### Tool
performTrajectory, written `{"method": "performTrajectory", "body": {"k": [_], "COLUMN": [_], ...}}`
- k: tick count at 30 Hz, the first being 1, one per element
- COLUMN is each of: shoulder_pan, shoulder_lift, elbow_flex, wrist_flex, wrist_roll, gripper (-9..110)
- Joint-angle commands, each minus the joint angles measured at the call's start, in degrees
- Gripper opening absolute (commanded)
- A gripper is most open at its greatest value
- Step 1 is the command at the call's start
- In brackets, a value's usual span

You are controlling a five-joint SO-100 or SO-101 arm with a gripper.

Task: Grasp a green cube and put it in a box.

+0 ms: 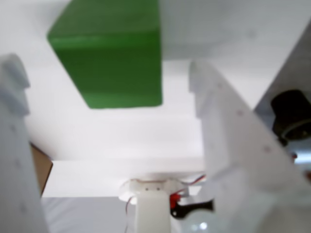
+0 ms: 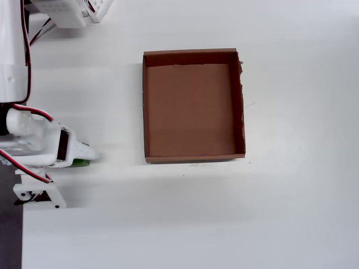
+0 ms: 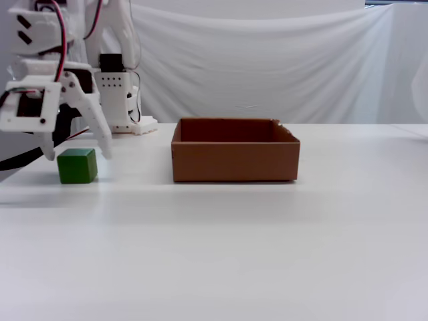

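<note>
The green cube (image 3: 77,166) rests on the white table, left of the box (image 3: 234,162), a low brown cardboard tray with nothing in it. My gripper (image 3: 77,155) hangs open right over the cube, one white finger on each side of its top, not touching. In the wrist view the cube (image 1: 112,53) fills the upper middle between the two spread fingers (image 1: 233,136). From overhead only a green sliver of the cube (image 2: 82,163) shows under the gripper, and the box (image 2: 145,106) lies to its right.
The arm's white base (image 3: 124,93) with red wires stands at the back left. A white cloth (image 3: 267,60) hangs behind the table. The table's left edge (image 2: 10,224) runs close to the gripper. A brown box corner (image 1: 41,167) shows in the wrist view.
</note>
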Motion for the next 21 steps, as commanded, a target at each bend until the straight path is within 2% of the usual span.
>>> {"method": "performTrajectory", "body": {"k": [1,21], "shoulder_pan": [-1.1,-2.2], "shoulder_lift": [0.4,-1.5], "elbow_flex": [-3.4,-4.3], "wrist_flex": [0.7,1.4], "wrist_roll": [-1.1,-0.4], "gripper": [35,25]}}
